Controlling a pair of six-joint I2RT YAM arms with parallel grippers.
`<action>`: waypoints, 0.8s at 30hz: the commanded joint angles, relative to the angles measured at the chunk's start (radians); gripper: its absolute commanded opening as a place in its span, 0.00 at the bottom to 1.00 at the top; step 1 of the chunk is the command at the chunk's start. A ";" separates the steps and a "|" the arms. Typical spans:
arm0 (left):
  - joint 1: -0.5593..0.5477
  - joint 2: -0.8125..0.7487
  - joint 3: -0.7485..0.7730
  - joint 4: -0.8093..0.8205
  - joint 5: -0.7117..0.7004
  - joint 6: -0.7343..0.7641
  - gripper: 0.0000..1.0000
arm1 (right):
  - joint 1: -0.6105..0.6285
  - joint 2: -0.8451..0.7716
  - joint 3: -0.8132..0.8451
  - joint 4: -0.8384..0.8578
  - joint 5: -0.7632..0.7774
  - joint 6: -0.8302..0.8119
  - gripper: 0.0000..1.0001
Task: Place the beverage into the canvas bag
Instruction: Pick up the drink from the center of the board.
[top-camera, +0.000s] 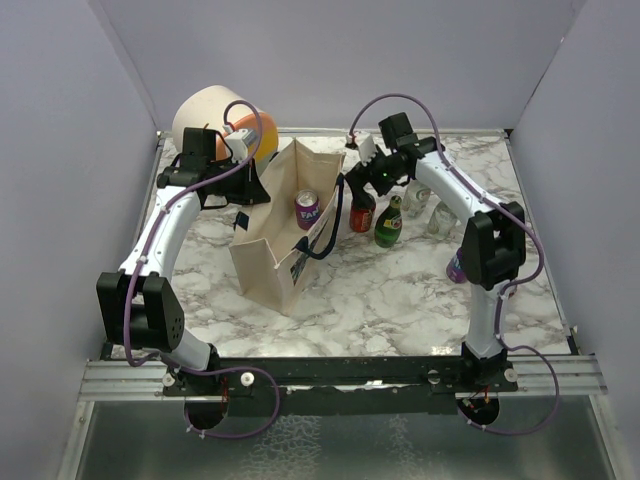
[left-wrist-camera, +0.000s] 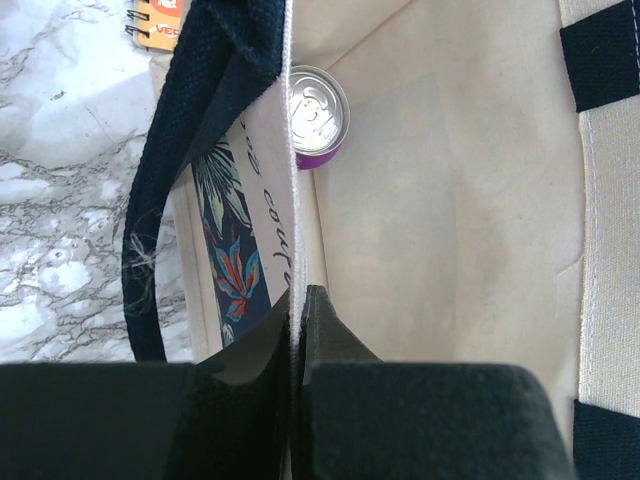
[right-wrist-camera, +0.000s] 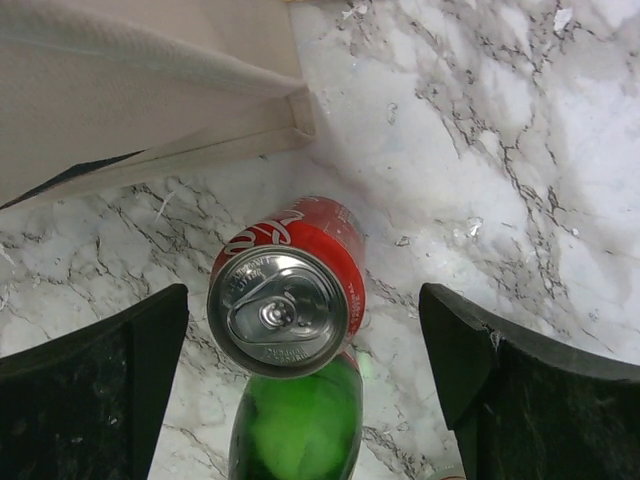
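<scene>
Seen from my remote desk: the left gripper (left-wrist-camera: 298, 300) is pinching the rim of the canvas bag (top-camera: 272, 240), its fingers pressed together w/ the cloth edge clamped between them. The bag is standing upright on the marble table (top-camera: 400, 290), mouth gaping. One beverage, a purple can (left-wrist-camera: 318, 115), is sitting upright on the bag's floor, close against the side wall. It's also showing thru the opening on the top cam. On the R side, the right gripper (right-wrist-camera: 300, 310) is hanging directly over a red can (right-wrist-camera: 288, 300) w/ jaws spread wide, both fingers well clear of the can and touching nothing. That red can is standing upright on the table just outside the bag, near its navy handle (top-camera: 330, 225). A green bottle (top-camera: 389, 222) is standing just beside the can, on the side away from the bag. A cream-and-orange drum (top-camera: 215, 120) is lying at the far L corner behind the bag.
</scene>
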 joint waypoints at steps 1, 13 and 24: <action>-0.002 -0.045 0.002 0.014 -0.022 0.018 0.00 | 0.021 0.030 0.014 -0.009 -0.045 -0.024 0.97; -0.002 -0.029 0.018 0.013 -0.022 0.020 0.00 | 0.025 0.068 -0.016 0.012 0.008 -0.032 0.83; -0.002 -0.028 0.010 0.012 -0.021 0.026 0.00 | 0.025 0.069 -0.039 0.009 -0.002 -0.025 0.83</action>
